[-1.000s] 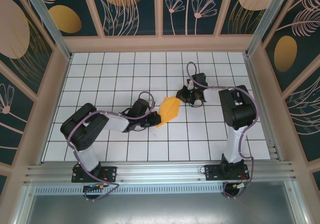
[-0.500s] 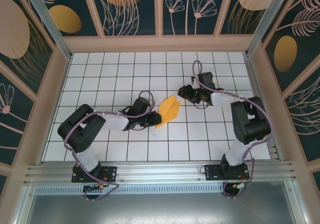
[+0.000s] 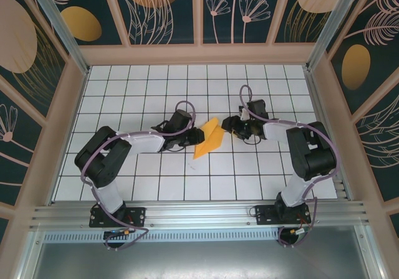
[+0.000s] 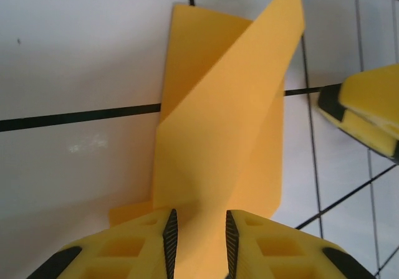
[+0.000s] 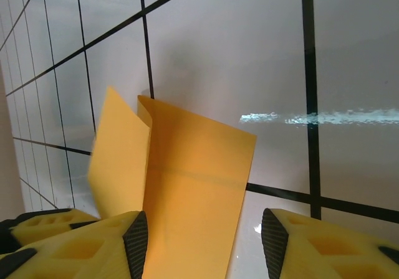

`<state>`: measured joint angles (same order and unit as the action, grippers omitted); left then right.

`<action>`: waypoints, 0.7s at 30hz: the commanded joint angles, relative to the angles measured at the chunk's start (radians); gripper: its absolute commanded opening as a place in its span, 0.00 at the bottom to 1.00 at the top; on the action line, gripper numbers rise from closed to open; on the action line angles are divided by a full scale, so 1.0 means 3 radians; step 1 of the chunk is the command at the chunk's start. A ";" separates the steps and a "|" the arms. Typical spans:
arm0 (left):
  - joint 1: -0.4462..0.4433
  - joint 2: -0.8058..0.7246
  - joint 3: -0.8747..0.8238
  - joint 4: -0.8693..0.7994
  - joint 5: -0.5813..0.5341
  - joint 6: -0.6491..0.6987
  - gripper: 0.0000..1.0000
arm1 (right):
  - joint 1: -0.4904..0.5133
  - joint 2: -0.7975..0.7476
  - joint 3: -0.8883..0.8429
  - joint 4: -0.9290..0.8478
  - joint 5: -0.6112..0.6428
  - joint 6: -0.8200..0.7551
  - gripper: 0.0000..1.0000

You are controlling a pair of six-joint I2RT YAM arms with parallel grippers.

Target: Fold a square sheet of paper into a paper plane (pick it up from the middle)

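The paper plane [image 3: 211, 139] is an orange-yellow folded sheet lying on the white grid table near the middle, one flap standing up. My left gripper [image 3: 194, 136] sits at its left end. In the left wrist view the paper [image 4: 224, 136] runs between the left gripper's [image 4: 198, 220] pads, which stand a little apart and do not pinch it. My right gripper [image 3: 228, 125] is at the upper right end. In the right wrist view its jaws [image 5: 204, 220] are wide apart over the paper [image 5: 187, 167]. A right fingertip [image 4: 368, 111] shows in the left wrist view.
The tiled table [image 3: 124, 98] is fenced by tan frame walls with dark flower panels [image 3: 56, 73]. An aluminium rail [image 3: 199, 215] runs along the near edge by the arm bases. Open tiles lie behind and to both sides of the paper.
Both grippers have opened and let go of the paper. The right gripper drew back and then came in again. The paper now looks narrower, one flap raised.
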<state>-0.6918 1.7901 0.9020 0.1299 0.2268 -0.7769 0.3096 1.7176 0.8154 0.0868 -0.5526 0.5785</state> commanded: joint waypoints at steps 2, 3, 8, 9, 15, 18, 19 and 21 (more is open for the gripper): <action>0.0014 0.0134 0.0041 -0.0220 -0.0137 0.0132 0.29 | 0.0024 0.0109 -0.0010 0.0146 -0.0076 0.0053 0.55; 0.0014 0.0152 0.0034 -0.0223 -0.0137 0.0136 0.28 | 0.0024 0.0130 -0.0010 0.0155 -0.0079 0.0061 0.55; 0.0011 0.0168 -0.0071 -0.0160 -0.0027 0.0161 0.26 | 0.0061 0.0216 0.0017 0.0149 -0.0096 0.0066 0.55; 0.0013 0.0170 -0.0091 -0.0130 0.0024 0.0166 0.25 | 0.0076 0.0229 0.0010 0.0166 -0.0099 0.0073 0.55; 0.0010 0.0214 -0.0172 -0.0044 0.0312 0.0174 0.24 | 0.0163 0.0295 0.0021 0.0251 -0.0141 0.0170 0.55; 0.0010 0.0200 -0.0244 0.0050 0.0403 0.0123 0.23 | 0.0204 0.0282 0.0030 0.0269 -0.0116 0.0232 0.55; 0.0015 0.0186 -0.0267 0.0074 0.0425 0.0103 0.23 | 0.0216 0.0271 0.0037 0.0269 -0.0102 0.0253 0.55; 0.0010 0.0174 -0.0304 0.0134 0.0470 0.0056 0.23 | 0.0221 0.0259 0.0021 0.0320 -0.0106 0.0321 0.55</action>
<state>-0.6830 1.8244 0.8494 0.1864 0.2985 -0.7444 0.3252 1.7638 0.8162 0.1295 -0.5472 0.6353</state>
